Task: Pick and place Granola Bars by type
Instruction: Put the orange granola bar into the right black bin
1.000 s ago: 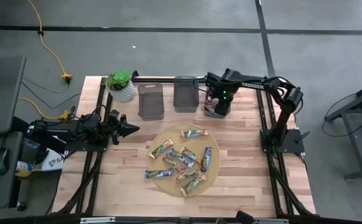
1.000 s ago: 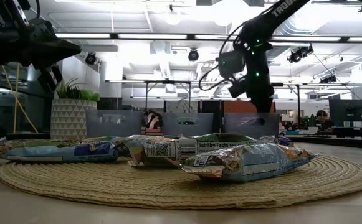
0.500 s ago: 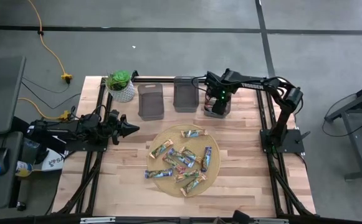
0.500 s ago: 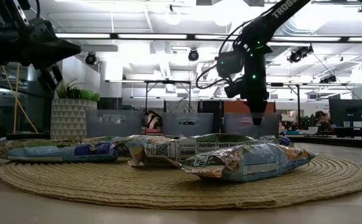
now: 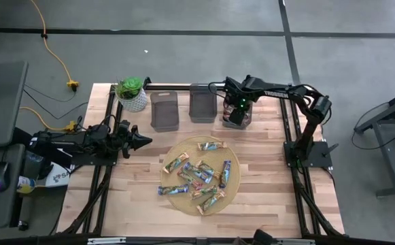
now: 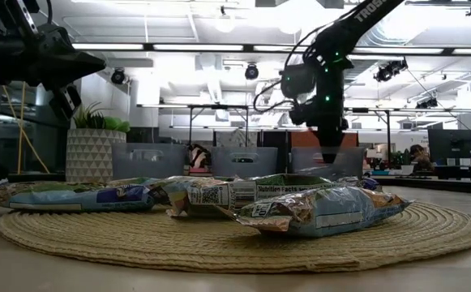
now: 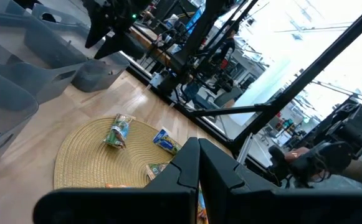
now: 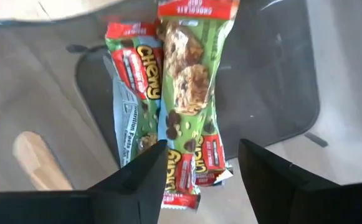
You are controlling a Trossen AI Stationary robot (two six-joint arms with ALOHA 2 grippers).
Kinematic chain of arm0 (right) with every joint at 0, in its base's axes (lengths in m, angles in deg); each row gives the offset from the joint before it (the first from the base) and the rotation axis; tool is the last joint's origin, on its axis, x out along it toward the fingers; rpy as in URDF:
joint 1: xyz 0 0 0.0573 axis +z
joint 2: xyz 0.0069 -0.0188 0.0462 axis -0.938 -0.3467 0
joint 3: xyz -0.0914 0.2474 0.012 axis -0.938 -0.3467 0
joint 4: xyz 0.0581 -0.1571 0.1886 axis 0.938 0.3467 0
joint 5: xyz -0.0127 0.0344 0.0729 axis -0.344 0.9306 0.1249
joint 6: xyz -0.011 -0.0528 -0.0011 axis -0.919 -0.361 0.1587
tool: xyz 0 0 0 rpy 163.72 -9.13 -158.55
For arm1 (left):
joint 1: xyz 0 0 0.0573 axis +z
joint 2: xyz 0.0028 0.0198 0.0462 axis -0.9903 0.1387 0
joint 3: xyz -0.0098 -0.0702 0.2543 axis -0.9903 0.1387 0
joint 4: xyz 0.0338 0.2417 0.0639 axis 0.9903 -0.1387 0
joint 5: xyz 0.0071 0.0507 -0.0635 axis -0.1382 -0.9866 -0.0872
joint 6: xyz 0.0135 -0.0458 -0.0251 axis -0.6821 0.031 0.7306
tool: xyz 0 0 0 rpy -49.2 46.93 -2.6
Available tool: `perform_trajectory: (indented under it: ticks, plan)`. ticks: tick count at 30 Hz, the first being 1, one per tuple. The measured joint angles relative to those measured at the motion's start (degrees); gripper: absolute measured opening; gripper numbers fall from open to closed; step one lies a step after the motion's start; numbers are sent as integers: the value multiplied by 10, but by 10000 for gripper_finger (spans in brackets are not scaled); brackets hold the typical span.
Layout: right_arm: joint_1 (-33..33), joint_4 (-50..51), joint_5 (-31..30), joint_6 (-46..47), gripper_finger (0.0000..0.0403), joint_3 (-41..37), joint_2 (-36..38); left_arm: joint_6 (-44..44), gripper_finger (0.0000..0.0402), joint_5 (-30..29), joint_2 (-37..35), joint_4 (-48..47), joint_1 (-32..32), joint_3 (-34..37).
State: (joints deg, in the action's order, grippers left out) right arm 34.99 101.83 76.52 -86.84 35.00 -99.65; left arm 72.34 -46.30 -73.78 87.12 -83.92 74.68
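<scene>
Landmark: clear grey bin, seen from above, its floor dark and see-through.
Granola Bars: three green wrapped bars lie inside the bin, side by side and overlapping.
Wrapper detail: red "Chewy" label, chocolate-chip bar pictured.
Right gripper: above the bin, fingers spread apart, nothing between them.
Outside the bin: light wood table.

Three grey bins; one mat; one plant.
</scene>
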Motion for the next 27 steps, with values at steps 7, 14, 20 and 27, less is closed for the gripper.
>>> perform_trajectory:
  ticks: [7,14,20,27]
  plan:
    - [0,-9,-1,38,182,0,47,0,1,0,0,0,0,0]
    - [30,-56,32,71,182,0,101,0,1,0,0,0,0,0]
    - [83,-123,35,74,182,1,131,0,1,0,0,0,0,0]
    - [140,-124,17,75,182,1,136,0,1,0,0,0,0,0]
